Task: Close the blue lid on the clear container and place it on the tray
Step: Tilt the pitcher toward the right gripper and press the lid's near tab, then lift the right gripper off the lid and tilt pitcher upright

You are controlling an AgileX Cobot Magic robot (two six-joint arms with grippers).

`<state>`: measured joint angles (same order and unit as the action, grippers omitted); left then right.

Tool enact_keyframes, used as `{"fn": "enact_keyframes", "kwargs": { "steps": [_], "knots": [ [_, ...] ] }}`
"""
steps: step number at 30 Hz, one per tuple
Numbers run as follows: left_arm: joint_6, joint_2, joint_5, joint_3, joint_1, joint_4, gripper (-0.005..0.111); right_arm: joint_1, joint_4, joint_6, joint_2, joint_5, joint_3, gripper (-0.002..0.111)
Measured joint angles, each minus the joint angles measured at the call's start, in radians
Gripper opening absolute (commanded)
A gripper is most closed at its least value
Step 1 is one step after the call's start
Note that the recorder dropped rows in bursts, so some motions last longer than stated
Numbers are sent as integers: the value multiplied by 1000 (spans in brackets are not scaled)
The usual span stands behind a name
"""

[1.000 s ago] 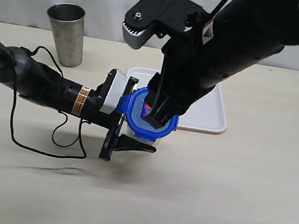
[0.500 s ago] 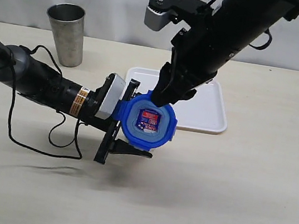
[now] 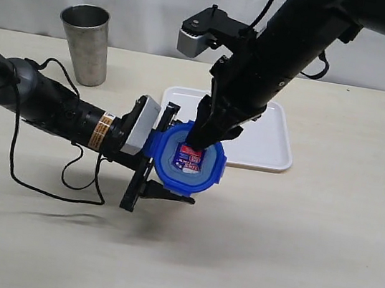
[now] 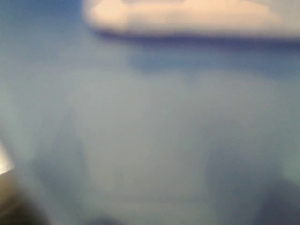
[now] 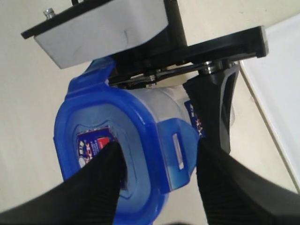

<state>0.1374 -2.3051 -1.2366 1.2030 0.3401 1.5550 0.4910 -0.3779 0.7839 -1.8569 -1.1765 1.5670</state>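
Right gripper (image 3: pixel 198 145) lowered onto blue lid (image 3: pixel 173 174), jaws apart astride rim flap. Left gripper (image 3: pixel 168 152) clamps clear container (image 5: pixel 157 101), tilted, beside tray (image 3: pixel 271 152) corner. Beige table (image 3: pixel 305 262) bare past tray's near edge.

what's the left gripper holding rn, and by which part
The left gripper holds the clear container by its side wall, just under the blue lid.

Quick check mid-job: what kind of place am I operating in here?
Probably a robot test bench, not a kitchen: a bare beige tabletop, a plain white curtain behind, and just a few props, the steel cup, the tray and the clear container.
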Motion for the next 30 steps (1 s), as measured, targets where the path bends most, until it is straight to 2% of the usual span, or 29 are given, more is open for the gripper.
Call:
{"fn": "enact_keyframes", "kwargs": {
  "steps": [7, 13, 30],
  "knots": [
    [-18, 0, -4, 0, 0, 19, 0, 0, -37, -33, -39, -42, 8, 37],
    [-20, 0, -6, 0, -4, 25, 0, -3, -59, -39, -68, -57, 22, 24],
    [49, 0, 19, 0, -2, -20, 0, -45, -22, -66, 3, -16, 1, 23]
  ]
}}
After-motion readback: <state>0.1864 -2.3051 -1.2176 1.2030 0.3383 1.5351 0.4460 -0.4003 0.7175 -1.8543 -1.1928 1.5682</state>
